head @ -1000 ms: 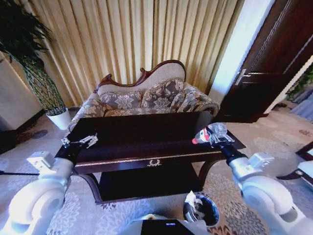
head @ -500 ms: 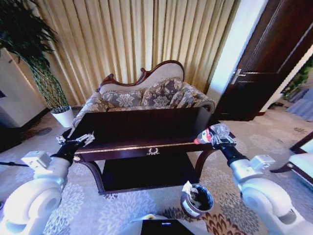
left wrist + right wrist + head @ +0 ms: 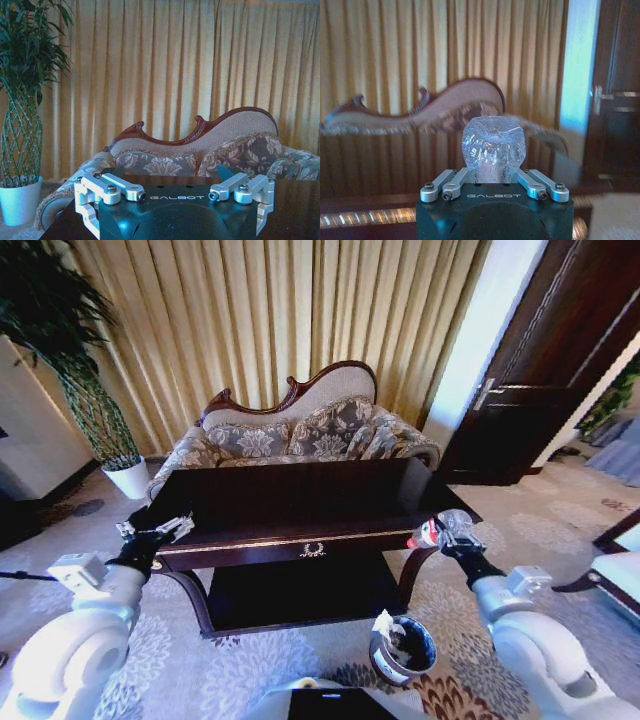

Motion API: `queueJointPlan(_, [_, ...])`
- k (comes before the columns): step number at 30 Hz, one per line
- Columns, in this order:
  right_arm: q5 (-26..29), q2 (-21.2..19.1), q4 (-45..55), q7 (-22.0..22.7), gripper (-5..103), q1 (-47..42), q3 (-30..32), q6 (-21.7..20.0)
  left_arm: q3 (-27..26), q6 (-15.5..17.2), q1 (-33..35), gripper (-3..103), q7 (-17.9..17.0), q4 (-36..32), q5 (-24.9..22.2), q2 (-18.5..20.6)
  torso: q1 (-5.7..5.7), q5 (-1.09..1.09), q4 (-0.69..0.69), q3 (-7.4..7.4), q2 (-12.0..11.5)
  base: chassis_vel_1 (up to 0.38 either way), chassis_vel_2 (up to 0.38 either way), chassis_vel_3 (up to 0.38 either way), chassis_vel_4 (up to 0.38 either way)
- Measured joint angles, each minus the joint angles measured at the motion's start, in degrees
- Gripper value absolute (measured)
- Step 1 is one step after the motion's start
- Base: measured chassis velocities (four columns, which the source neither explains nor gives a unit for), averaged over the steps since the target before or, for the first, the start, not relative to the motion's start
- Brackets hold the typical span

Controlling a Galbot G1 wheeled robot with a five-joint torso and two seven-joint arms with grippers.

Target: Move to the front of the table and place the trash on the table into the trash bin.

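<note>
Gripping a small clear bottle (image 3: 447, 524) in the right pincer (image 3: 446, 533), clamped across the body, red cap pointing toward the desk (image 3: 300, 498). Held in the air just off the desk's right front corner, above the carpet rather than on the wood. Seen end-on from the right wrist, with the bottle's (image 3: 493, 144) dimpled base facing the camera and the pincer (image 3: 493, 176) closed on it lower down.

Judging by the thin, crinkled plastic: light, probably near empty, soft enough to buckle under a hard squeeze and smooth enough to slide. Best taken around the middle, where the label adds some grip, as here; worth keeping the pressure moderate. No danger of breaking if dropped, only of bouncing or rolling away across the floor.

Down on the carpet, near the desk's right front leg and well below the held bottle: a round dark metal bin (image 3: 425, 665), mouth open and facing up. Already holding something white and crumpled, likely paper (image 3: 386, 626), poking up past the rim on the side nearer the desk. Hard to tell what else lies in its dark inside.

Parked over the desk's left front corner: the left pincer (image 3: 156, 530), spread wide and holding nothing, likewise from its own wrist (image 3: 176, 196).
</note>
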Motion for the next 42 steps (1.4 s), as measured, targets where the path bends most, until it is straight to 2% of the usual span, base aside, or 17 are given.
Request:
queueJointPlan(6, [-5.1, 2.8, -12.6, -0.2, 21, 2.3, -5.2, 2.1, -0.4, 0.4, 0.2, 100, 0.0, 0.0, 0.3, -0.7, 0.01, 0.01, 0.0, 0.01, 0.0, 0.0, 0.0, 0.0, 0.0])
queueJointPlan(12, [-10.8, 5.9, -31.9, -0.5, 21, 7.3, -8.4, 6.6, -0.6, 0.4, 0.1, 100, 0.0, 0.0, 0.2, -0.6, 0.0, 0.0, 0.01, 0.01, 0.0, 0.0, 0.0, 0.0, 0.0])
queueJointPlan(19, [-12.3, 8.8, -45.8, -0.5, 21, 11.0, -8.6, 9.9, -1.1, 0.2, 0.2, 100, 0.0, 0.0, 0.2, -0.5, 0.01, 0.02, 0.01, 0.01, 0.0, 0.0, 0.0, 0.0, 0.0])
queueJointPlan(22, [-11.6, 9.4, -47.3, -0.4, 21, 11.0, -8.6, 10.2, -1.0, 0.0, 0.1, 100, 0.0, 0.0, 0.3, -0.6, 0.0, 0.0, 0.0, 0.01, 0.0, 0.0, 0.0, 0.0, 0.0])
queueJointPlan(23, [-11.3, 9.6, -47.6, -0.4, 18, 11.1, -8.6, 10.2, -0.8, -0.3, 0.1, 100, 0.0, 0.0, 0.5, -0.6, 0.0, 0.0, 0.0, 0.0, 0.0, 0.0, 0.0, 0.0, 0.0])
queueJointPlan(26, [-11.1, 9.9, -47.9, -0.4, 28, 11.0, -8.6, 10.2, -0.3, -0.8, -0.1, 100, 0.0, 0.0, 0.8, -0.6, 0.01, 0.0, 0.0, 0.01, 0.0, 0.0, 0.0, 0.0, 0.0])
queueJointPlan(27, [-11.1, 9.9, -47.9, -0.4, 28, 10.8, -8.6, 10.2, -0.3, -0.9, -0.1, 100, 0.0, 0.0, 0.9, -0.6, 0.01, 0.0, 0.01, 0.01, 0.0, 0.0, 0.0, 0.0, 0.0])
queueJointPlan(29, [-11.3, 10.0, -47.8, -0.4, 39, 10.4, -8.6, 10.0, -0.3, -0.9, -0.2, 100, 0.0, 0.0, 1.0, -0.4, 0.01, 0.0, 0.0, 0.01, 0.0, 0.0, 0.0, 0.0, 0.0])
queueJointPlan(30, [-11.3, 10.0, -47.8, -0.4, 39, 10.4, -8.6, 10.0, -0.3, -0.9, -0.2, 100, 0.0, 0.0, 1.0, -0.4, 0.01, 0.0, 0.0, 0.01, 0.0, 0.0, 0.0, 0.0, 0.0])
queueJointPlan(33, [-11.4, 10.2, -47.5, -0.4, 57, 10.0, -8.5, 9.9, -0.5, -1.0, -0.2, 100, 0.0, 0.0, 1.1, -0.2, 0.0, 0.0, 0.0, 0.0, 0.0, 0.0, 0.0, 0.0, 0.0])
queueJointPlan(35, [-11.4, 10.3, -47.5, -0.4, 57, 10.0, -8.5, 9.9, -0.5, -1.0, -0.2, 100, -0.1, 0.0, 1.1, -0.2, 0.0, 0.0, 0.0, 0.0, 0.0, 0.0, 0.0, 0.0, 0.0])
queueJointPlan(37, [-11.4, 10.4, -46.9, -0.4, 68, 9.8, -8.5, 9.8, -0.5, -1.1, -0.2, 100, -0.1, 0.0, 1.2, -0.3, 0.0, 0.0, 0.0, 0.0, 0.0, 0.0, 0.0, 0.0, 0.0])
queueJointPlan(38, [-11.4, 10.4, -46.9, -0.4, 68, 9.8, -8.5, 9.8, -0.5, -1.1, -0.2, 100, -0.1, 0.0, 1.2, -0.3, 0.0, 0.0, 0.0, 0.0, 0.0, 0.0, 0.0, 0.0, 0.0])
queueJointPlan(40, [-11.4, 10.5, -46.6, -0.4, 78, 9.8, -8.5, 9.8, -0.4, -1.1, -0.2, 100, -0.1, 0.0, 1.3, -0.4, 0.0, 0.0, 0.0, 0.01, 0.0, 0.0, 0.0, 0.0, 0.0])
queueJointPlan(41, [-11.4, 10.6, -46.5, -0.3, 78, 9.8, -8.5, 9.8, -0.4, -1.1, -0.2, 100, -0.1, 0.0, 1.3, -0.4, 0.0, 0.0, 0.01, 0.01, 0.0, 0.0, 0.0, 0.0, 0.0])
queueJointPlan(42, [-11.4, 10.6, -46.4, -0.3, 84, 9.7, -8.5, 9.8, -0.4, -1.2, -0.2, 100, -0.1, 0.0, 1.3, -0.4, 0.01, 0.0, 0.0, 0.0, 0.0, 0.0, 0.0, 0.0, 0.0])
